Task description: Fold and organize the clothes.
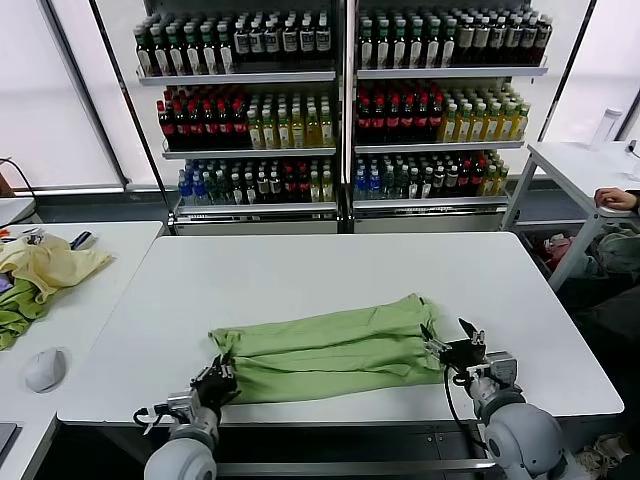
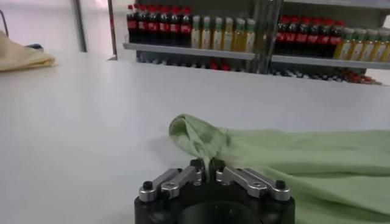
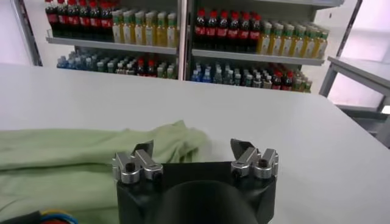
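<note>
The light green shirt (image 1: 330, 350) lies folded lengthwise across the front of the white table (image 1: 330, 265); its collar and print are hidden. My left gripper (image 1: 219, 379) is at the shirt's left end and is shut on a pinch of green cloth (image 2: 204, 146). My right gripper (image 1: 454, 345) is at the shirt's right end with its fingers (image 3: 144, 150) spread open and empty; the shirt's end (image 3: 177, 137) lies just beyond them.
A second table at the left holds a pale yellow garment (image 1: 50, 265), a darker green cloth (image 1: 15, 315) and a white mouse (image 1: 45, 368). Shelves of bottles (image 1: 340, 100) stand behind. Another table (image 1: 580, 165) is at the far right.
</note>
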`<state>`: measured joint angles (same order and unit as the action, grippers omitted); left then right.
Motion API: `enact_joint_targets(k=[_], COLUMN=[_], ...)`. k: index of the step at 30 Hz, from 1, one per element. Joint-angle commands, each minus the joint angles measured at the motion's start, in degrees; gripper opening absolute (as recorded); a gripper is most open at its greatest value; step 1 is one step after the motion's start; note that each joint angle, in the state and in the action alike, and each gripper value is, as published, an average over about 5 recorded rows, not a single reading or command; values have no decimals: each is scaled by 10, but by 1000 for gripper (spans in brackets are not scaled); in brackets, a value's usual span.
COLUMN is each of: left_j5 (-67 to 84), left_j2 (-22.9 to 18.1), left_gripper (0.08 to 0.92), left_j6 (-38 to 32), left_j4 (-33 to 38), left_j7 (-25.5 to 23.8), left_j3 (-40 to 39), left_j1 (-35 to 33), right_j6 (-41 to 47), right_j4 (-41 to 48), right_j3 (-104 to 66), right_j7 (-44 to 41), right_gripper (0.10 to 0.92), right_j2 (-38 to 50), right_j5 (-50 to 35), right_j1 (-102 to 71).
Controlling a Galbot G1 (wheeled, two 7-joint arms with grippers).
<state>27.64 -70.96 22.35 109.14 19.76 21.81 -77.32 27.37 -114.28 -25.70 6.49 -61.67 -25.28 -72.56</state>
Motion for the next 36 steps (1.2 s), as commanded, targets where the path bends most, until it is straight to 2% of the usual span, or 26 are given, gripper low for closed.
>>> enact_joint_targets(k=[1, 5, 9, 13, 16, 22, 28, 36], left_j5=[68, 96, 129, 217, 331, 468, 508, 443], left_j2=[84, 148, 190, 209, 203, 146, 93, 90], left_gripper=[133, 133, 133, 133, 133, 133, 133, 133], left_j6=[0, -1, 2, 18, 32, 41, 38, 42], left_j4=[9, 10, 6, 19, 51, 128, 158, 129], left_j7=[-9, -18, -27, -29, -29, -27, -24, -9], left_j3=[93, 160, 228, 274, 282, 212, 110, -30], left_j1=[-4, -11, -13, -2, 9, 39, 70, 111], right_j6=[-1, -3, -7, -9, -11, -11, -12, -14], right_j4=[-4, -7, -10, -13, -16, -22, -24, -25], right_j3=[-1, -2, -2, -4, -6, -10, -9, -13], right_j7=[0, -1, -2, -3, -3, -4, -4, -6], right_gripper=[823, 823, 823, 823, 823, 823, 823, 823], right_j2=[0, 1, 2, 3, 3, 2, 3, 12], right_j5=[0, -1, 0, 1, 2, 5, 7, 5], right_j1=[0, 1, 1, -1, -3, -7, -7, -4])
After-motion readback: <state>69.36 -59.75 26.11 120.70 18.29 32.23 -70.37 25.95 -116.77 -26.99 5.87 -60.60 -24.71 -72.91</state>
